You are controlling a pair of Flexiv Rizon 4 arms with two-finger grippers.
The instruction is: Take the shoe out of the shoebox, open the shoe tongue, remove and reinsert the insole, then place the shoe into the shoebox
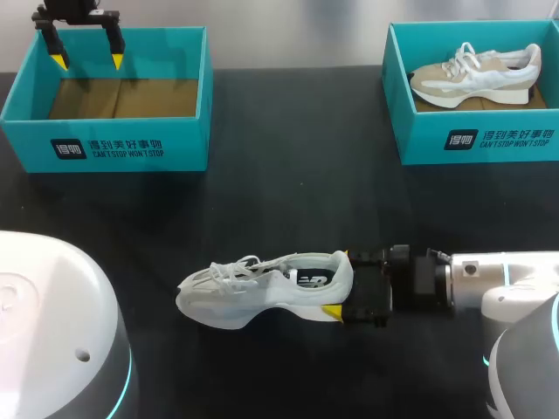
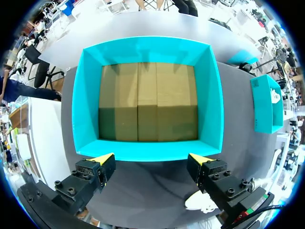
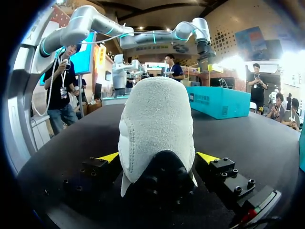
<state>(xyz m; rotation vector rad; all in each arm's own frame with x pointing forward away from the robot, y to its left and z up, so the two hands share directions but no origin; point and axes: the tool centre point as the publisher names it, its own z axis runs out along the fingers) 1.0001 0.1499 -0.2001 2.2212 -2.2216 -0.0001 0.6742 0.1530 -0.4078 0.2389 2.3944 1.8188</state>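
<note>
A white sneaker (image 1: 262, 288) stands upright on the black table, toe to the left. My right gripper (image 1: 339, 284) is at its heel, open, with a yellow-tipped finger on either side. In the right wrist view the padded heel (image 3: 157, 119) fills the space between the fingers of the right gripper (image 3: 158, 157), with small gaps at both tips. My left gripper (image 1: 87, 61) hangs open over the empty teal shoebox (image 1: 113, 144) at the back left. The left wrist view looks down past the left gripper (image 2: 152, 160) into that shoebox (image 2: 86, 95), whose cardboard floor is bare.
A second teal shoebox (image 1: 472, 135) at the back right holds a beige and white sneaker (image 1: 476, 74). It also appears in the left wrist view as a teal box (image 2: 264, 105) off to the side.
</note>
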